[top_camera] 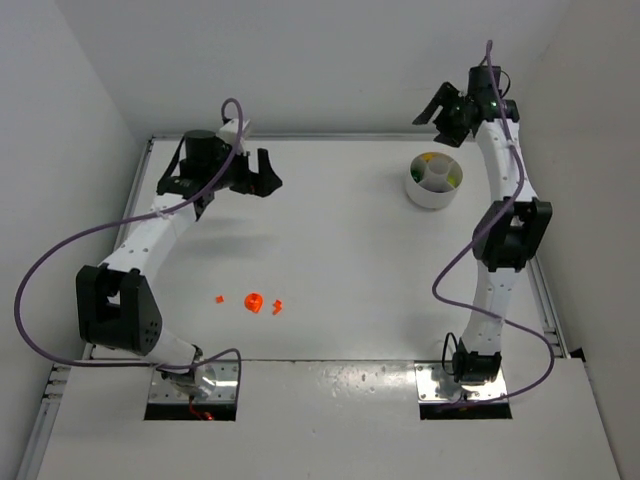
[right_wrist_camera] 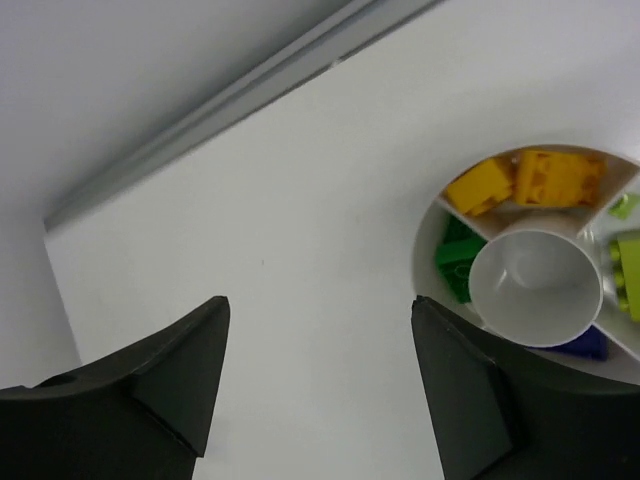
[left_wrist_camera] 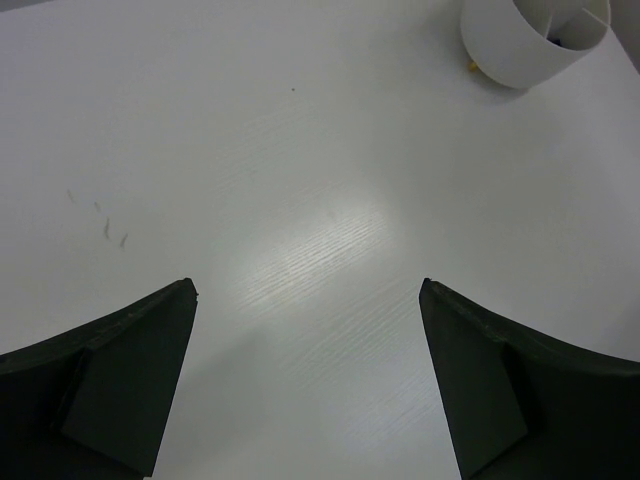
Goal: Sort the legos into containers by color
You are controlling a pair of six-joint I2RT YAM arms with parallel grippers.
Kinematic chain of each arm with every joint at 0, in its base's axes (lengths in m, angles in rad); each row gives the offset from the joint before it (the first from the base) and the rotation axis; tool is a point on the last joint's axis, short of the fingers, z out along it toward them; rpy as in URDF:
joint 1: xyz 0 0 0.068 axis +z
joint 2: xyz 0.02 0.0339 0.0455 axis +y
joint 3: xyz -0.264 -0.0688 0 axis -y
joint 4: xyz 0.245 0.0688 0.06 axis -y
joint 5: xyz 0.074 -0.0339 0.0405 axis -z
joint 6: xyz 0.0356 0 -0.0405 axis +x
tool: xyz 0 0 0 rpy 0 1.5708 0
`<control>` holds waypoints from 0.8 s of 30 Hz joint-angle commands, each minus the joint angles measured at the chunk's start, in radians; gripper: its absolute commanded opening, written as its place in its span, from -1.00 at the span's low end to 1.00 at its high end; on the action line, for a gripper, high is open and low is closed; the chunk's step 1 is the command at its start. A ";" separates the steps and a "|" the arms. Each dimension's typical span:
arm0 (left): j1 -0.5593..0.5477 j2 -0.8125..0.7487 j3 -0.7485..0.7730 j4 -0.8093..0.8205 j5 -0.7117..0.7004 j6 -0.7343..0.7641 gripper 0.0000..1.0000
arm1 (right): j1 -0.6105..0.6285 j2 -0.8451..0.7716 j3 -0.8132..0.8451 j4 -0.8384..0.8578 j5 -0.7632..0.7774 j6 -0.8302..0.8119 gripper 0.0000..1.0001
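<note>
Top external: your left gripper (top_camera: 267, 172) is spread wide, empty, above bare table (top_camera: 340, 250) at 11 o'clock. Right gripper (top_camera: 438, 118) less wide, nothing held, just beyond dish (top_camera: 430, 197) at 2 o'clock. Dish sections hold yellow legos (right_wrist_camera: 525, 180), green legos (right_wrist_camera: 457, 258), blue lego (right_wrist_camera: 585, 346). Three orange legos (top_camera: 253, 302) lie loose at 7 o'clock.

A low round white plastic dish (top_camera: 430, 197) sits at two o'clock on the white worktop (top_camera: 340, 240), with small plastic bricks (right_wrist_camera: 545, 178) in its sections; three orange-red plastic bricks (top_camera: 254, 302) lie at seven o'clock.
</note>
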State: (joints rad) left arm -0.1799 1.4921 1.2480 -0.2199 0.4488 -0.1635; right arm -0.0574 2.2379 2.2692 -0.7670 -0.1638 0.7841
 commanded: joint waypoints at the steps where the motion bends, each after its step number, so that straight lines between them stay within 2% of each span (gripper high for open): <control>1: 0.072 -0.018 0.008 -0.007 0.056 -0.062 0.99 | 0.011 -0.142 -0.094 0.034 -0.271 -0.396 0.47; 3: 0.115 -0.036 -0.012 -0.019 0.065 -0.050 0.99 | 0.043 -0.217 -0.198 0.006 -0.310 -0.567 0.47; 5: 0.140 -0.036 -0.021 -0.064 0.076 -0.035 0.99 | 0.106 -0.292 -0.317 0.006 -0.339 -0.790 0.29; 8: 0.171 -0.073 -0.045 -0.137 0.067 0.001 0.99 | 0.201 -0.428 -0.599 0.047 -0.330 -0.980 0.27; 11: 0.195 -0.144 -0.097 -0.212 0.013 0.064 0.99 | 0.283 -0.478 -0.721 0.072 -0.358 -1.058 0.22; 14: 0.232 -0.217 -0.139 -0.303 -0.028 0.113 0.99 | 0.347 -0.478 -0.744 0.032 -0.410 -1.098 0.15; 17: 0.305 -0.286 -0.183 -0.378 -0.041 0.159 0.99 | 0.467 -0.454 -0.744 0.023 -0.419 -1.102 0.15; 20: 0.413 -0.329 -0.237 -0.378 -0.064 0.170 0.99 | 0.602 -0.454 -0.808 0.135 -0.349 -1.022 0.15; 22: 0.477 -0.329 -0.248 -0.378 -0.093 0.144 0.99 | 0.704 -0.442 -0.836 0.207 -0.258 -0.941 0.21; 24: 0.560 -0.319 -0.248 -0.401 -0.082 0.140 0.99 | 0.793 -0.413 -0.826 0.239 -0.214 -0.928 0.30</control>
State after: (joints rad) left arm 0.3054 1.1702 1.0107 -0.5777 0.3904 -0.0265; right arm 0.6216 1.7996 1.4475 -0.6430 -0.4564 -0.1905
